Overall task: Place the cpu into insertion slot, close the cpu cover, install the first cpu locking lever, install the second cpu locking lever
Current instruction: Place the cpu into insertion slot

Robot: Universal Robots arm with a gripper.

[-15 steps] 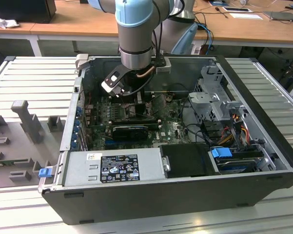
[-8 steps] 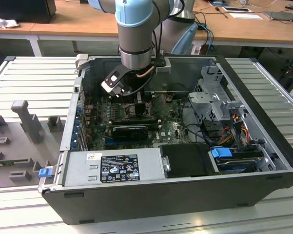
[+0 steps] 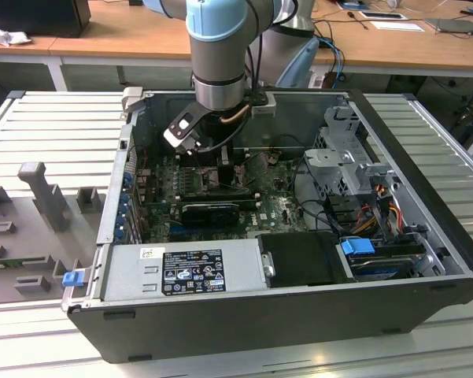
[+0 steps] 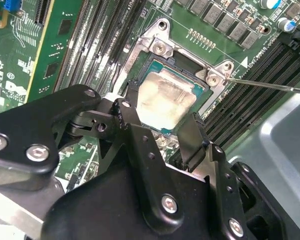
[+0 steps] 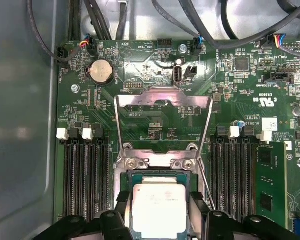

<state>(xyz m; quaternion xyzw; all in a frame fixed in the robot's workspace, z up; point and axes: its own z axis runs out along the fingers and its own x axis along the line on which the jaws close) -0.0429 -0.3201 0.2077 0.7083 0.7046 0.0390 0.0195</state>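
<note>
Fixtures (image 3: 39,189), grey, on the slatted table (image 3: 63,118) at the exterior view's left. Then open computer case (image 3: 220,327), with arm (image 3: 218,47) reaching down inside over the green circuit board (image 3: 277,209). In the second wrist view, gripper (image 4: 159,117) open around cpu (image 4: 167,97), fingers (image 4: 127,112) beside two opposite edges, cpu sitting in insertion slot (image 4: 182,64). Swung back and open, cpu cover (image 5: 140,100). Toward the exterior view's right, drive cage (image 3: 346,153).

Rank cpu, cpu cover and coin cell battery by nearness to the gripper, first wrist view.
1. cpu, in the insertion slot, at the gripper.
2. cpu cover, raised open beyond the slot.
3. coin cell battery, on the motherboard past the cover.
</note>
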